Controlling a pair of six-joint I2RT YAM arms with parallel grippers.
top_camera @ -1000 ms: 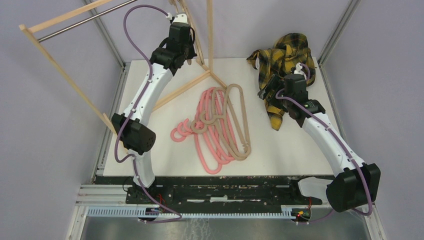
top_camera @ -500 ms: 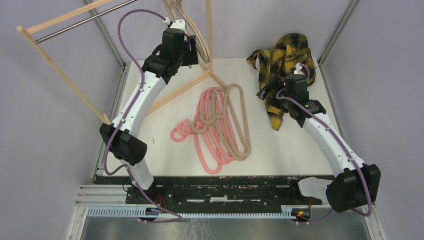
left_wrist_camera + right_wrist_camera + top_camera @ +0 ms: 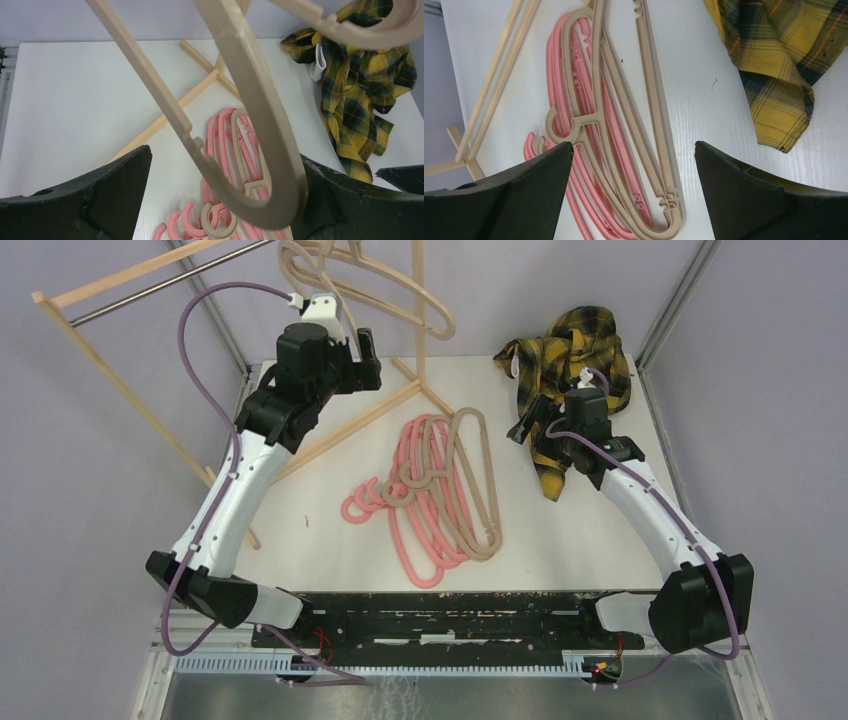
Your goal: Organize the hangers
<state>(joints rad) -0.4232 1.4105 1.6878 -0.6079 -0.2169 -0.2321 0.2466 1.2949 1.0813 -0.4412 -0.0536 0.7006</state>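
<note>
White surface [image 3: 560,530] bears a wooden rack [image 3: 362,420] rear-left, a plaid shirt [image 3: 565,365] rear-right, and pink and tan hangers [image 3: 445,490] heaped between. More tan hangers [image 3: 400,295] hang on the rack, by the wide-spread left claw [image 3: 225,152]; the right claw [image 3: 633,145] gapes empty beside the shirt.

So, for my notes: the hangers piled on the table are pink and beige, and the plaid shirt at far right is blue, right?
No: the plaid shirt is yellow, not blue; the top external view shows it. The piled hangers are pink and beige.
</note>
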